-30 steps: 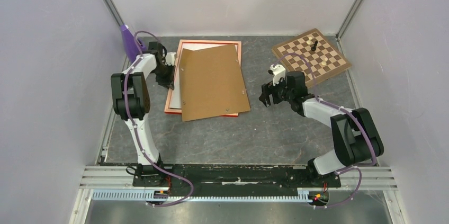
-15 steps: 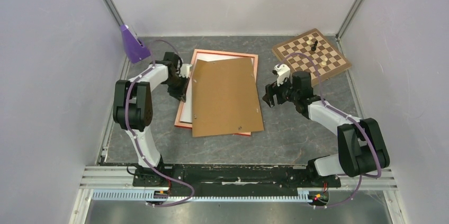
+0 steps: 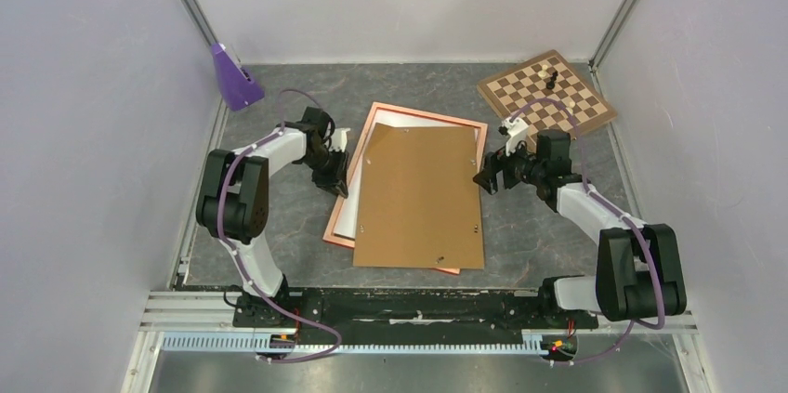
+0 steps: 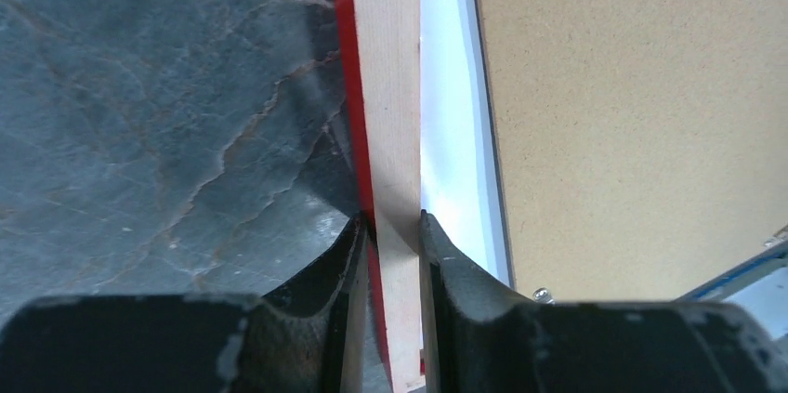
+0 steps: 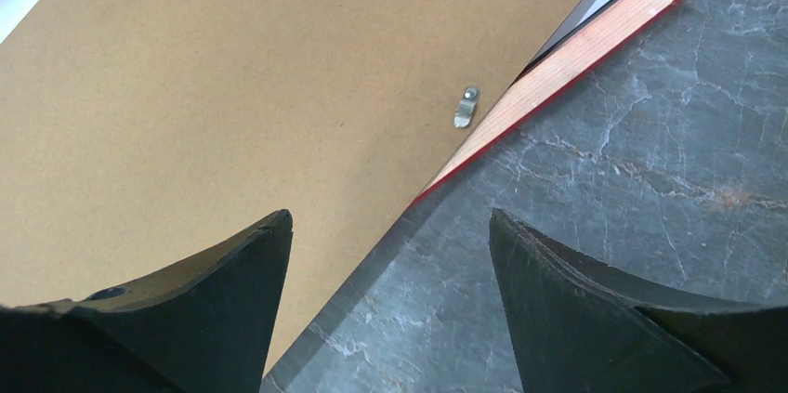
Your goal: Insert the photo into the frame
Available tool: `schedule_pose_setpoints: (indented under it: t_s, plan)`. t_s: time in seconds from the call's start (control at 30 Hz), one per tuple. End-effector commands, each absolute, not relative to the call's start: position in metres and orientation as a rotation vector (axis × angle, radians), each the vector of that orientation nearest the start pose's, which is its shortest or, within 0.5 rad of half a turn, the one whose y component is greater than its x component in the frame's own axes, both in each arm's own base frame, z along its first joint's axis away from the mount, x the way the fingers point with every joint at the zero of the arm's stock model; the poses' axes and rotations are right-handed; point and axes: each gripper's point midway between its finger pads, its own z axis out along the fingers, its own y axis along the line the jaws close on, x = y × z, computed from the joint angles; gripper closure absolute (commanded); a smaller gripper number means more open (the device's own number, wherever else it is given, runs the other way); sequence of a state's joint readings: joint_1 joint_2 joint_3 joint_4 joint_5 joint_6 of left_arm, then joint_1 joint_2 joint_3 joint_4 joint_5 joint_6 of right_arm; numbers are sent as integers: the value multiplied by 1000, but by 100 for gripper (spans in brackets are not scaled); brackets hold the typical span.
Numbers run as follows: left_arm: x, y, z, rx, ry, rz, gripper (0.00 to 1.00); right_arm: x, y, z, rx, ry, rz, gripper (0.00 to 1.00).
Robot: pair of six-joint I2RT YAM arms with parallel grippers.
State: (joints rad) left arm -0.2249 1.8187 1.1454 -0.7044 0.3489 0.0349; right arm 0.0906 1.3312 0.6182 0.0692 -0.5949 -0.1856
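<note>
The orange-red frame (image 3: 430, 113) lies slightly turned in the middle of the table. A brown backing board (image 3: 418, 198) rests loosely on top of it. Between the two, a white strip shows, the photo's (image 3: 348, 218) plain back; its picture side is hidden. My left gripper (image 3: 336, 175) is shut on the frame's left rail (image 4: 386, 86), one finger on each side (image 4: 390, 221). My right gripper (image 3: 490, 175) is open at the board's right edge. It straddles that edge (image 5: 388, 216) and holds nothing. A small metal clip (image 5: 465, 107) sits near the frame's corner (image 5: 595, 40).
A chessboard (image 3: 581, 112) with a few pieces lies at the back right, just behind my right arm. A purple object (image 3: 232, 77) stands at the back left by the wall. White walls close in the dark stone table (image 3: 558, 244) on three sides.
The left gripper has dragged the frame, with board and photo on it, rightward and nearer, turning it clockwise. The right gripper has backed off to the right, staying beside the board's edge.
</note>
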Motion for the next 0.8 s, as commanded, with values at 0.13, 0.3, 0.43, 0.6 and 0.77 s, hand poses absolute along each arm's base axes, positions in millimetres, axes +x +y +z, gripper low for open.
schedule_pose_setpoints:
  t_s: [0.13,0.3,0.43,0.6,0.77]
  plan:
    - [279,-181,30,190,2904,-836,98,307,118,82,-695,2046,689,19]
    - [272,-191,36,196,2854,-866,77,301,112,71,-677,2087,711,19]
    - [282,-189,54,227,2778,-823,51,298,111,65,-678,2103,708,19]
    - [306,-188,90,296,2624,-765,28,302,99,60,-647,2127,662,19]
    - [343,-193,114,374,2515,-715,22,301,92,53,-636,2165,639,19]
